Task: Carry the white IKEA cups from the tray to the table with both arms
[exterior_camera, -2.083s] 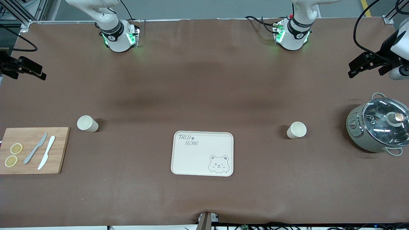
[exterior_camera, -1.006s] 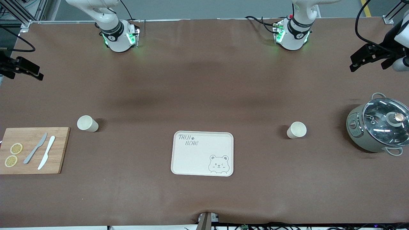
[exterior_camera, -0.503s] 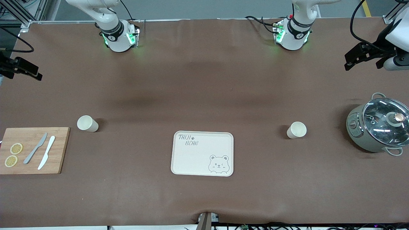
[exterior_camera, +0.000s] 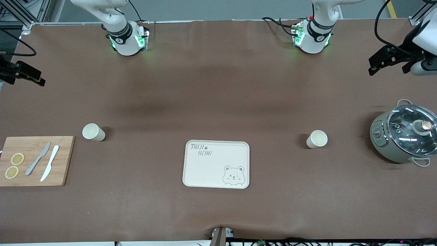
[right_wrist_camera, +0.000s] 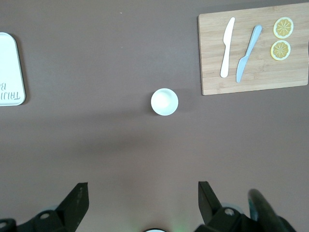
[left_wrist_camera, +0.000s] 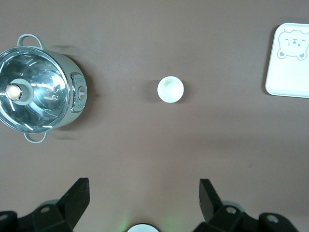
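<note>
While both end effectors (left_wrist_camera: 142, 203) (right_wrist_camera: 140, 203) hang spread, two plain cream-white tapered cups (exterior_camera: 93, 132) (exterior_camera: 316, 139) stand upright, apart.

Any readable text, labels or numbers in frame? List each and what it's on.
"TAIJI BEAR" with a small paw mark: printed on the bear tray, above its bear drawing.
Marks on each arm's base collar: too small to read.
Cooker control panel: too small to read.
Nothing else legible.

Bear tray (exterior_camera: 205, 167) mid-table; pot (exterior_camera: 403, 136); board (exterior_camera: 36, 160) w/ knives, lemon.
</note>
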`<state>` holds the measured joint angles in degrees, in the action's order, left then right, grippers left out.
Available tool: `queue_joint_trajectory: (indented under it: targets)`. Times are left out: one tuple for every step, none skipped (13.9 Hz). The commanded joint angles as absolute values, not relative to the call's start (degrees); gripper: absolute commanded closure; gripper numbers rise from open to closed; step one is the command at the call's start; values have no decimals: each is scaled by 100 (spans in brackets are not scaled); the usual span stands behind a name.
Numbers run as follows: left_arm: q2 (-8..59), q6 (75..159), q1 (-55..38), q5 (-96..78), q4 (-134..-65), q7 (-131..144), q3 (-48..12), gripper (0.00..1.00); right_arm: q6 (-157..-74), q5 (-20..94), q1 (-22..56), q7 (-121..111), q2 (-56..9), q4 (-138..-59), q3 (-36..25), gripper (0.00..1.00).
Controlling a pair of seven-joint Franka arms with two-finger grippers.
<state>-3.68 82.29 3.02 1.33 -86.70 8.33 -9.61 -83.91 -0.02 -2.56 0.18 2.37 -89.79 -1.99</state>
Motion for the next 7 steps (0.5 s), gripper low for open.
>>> queue_joint_trajectory:
  targets:
    - [-343, 8104, 325, 255, -8534, 817, -993, 0, -8420, -70, -308, 88, 343, -9035, -141, 0]
    - [-343, 8104, 316, 255, -8543, 817, -993, 0, -8420, -79, -308, 88, 343, -9035, -141, 0]
    - [-343, 8104, 316, 255, -8543, 817, -993, 0, -8420, -70, -316, 79, 343, -9035, -141, 0]
    - [-343, 8104, 308, 255, -8543, 817, -993, 0, -8411, -70, -316, 79, 343, -9035, -141, 0]
    - [-343, 8104, 308, 255, -8543, 817, -993, 0, -8411, -70, -308, 88, 343, -9035, -141, 0]
    - [-343, 8104, 316, 255, -8543, 817, -993, 0, -8420, -70, -282, 88, 343, -9035, -141, 0]
    - [-343, 8104, 316, 255, -8543, 817, -993, 0, -8420, -70, -273, 88, 343, -9018, -132, 0]
